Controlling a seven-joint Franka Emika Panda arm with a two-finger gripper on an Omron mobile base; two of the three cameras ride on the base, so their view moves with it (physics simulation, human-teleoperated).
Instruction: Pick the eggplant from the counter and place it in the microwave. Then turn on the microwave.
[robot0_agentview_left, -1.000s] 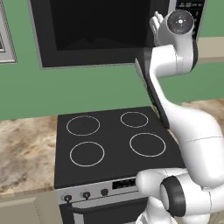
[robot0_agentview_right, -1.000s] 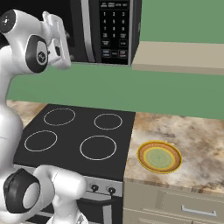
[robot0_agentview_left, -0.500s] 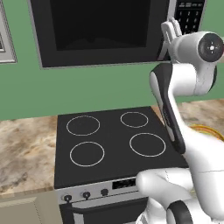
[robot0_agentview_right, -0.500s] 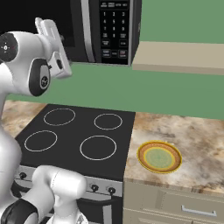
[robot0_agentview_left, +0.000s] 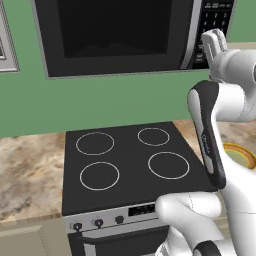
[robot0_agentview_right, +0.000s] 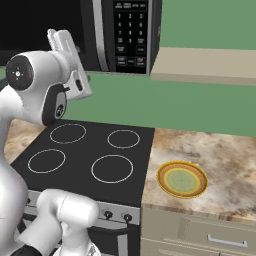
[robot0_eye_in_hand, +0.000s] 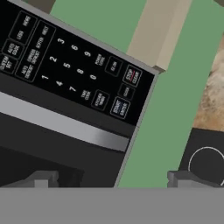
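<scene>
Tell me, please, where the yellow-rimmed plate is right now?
The yellow-rimmed plate sits on the counter, just right of the stove, in the right base view.

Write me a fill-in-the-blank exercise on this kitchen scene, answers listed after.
1. The stove has ____ ring burners.
2. The plate has a yellow rim and lies on the ____.
3. The gripper faces the microwave with its jaws ____.
4. The wall behind the stove is painted ____.

Missing words: four; counter; open; green

Glossy white rounded arm segments, black joint bands, round grey end caps, pale claw (robot0_agentview_left: 216, 42)
</scene>
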